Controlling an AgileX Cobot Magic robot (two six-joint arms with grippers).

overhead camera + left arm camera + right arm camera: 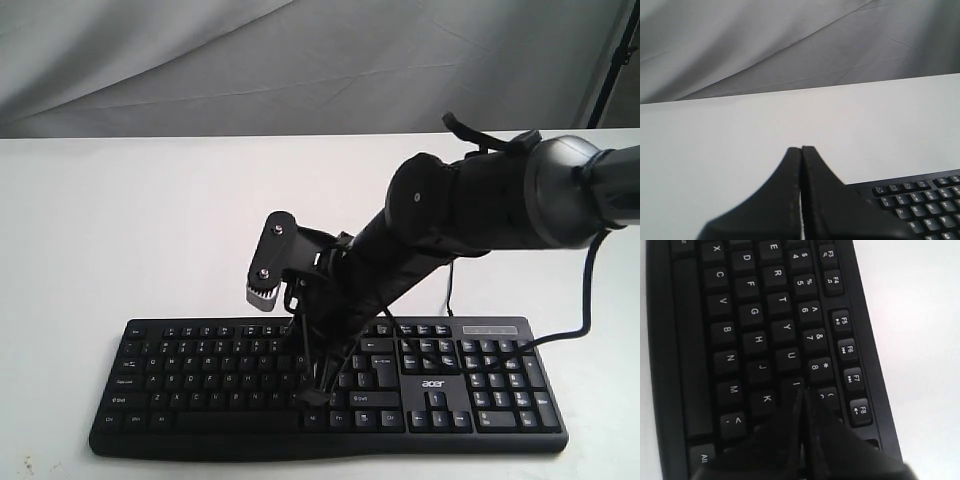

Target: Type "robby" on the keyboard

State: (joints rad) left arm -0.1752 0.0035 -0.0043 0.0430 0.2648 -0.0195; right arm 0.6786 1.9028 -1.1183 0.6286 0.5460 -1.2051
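Observation:
The black keyboard (200, 385) lies along the near edge of the white table, its white acer logo (432, 384) left of the number pad. My right arm reaches in from the right across its middle. The right gripper (300, 350) is shut, with nothing between its fingers. In the right wrist view the keyboard (740, 315) fills most of the frame, and the right gripper (801, 392) has its tips down at the I key, beside 8 and 9. My left gripper (801, 148) is shut and empty above bare table, with the keyboard's corner (920, 200) beside it. The exterior view does not show the left arm.
The white table (120, 220) stretches behind the keyboard to a grey cloth backdrop (300, 60). A thin black cable (587, 300) curves up from the keyboard's right end near the arm. A black stand leg (610, 60) shows at the far right.

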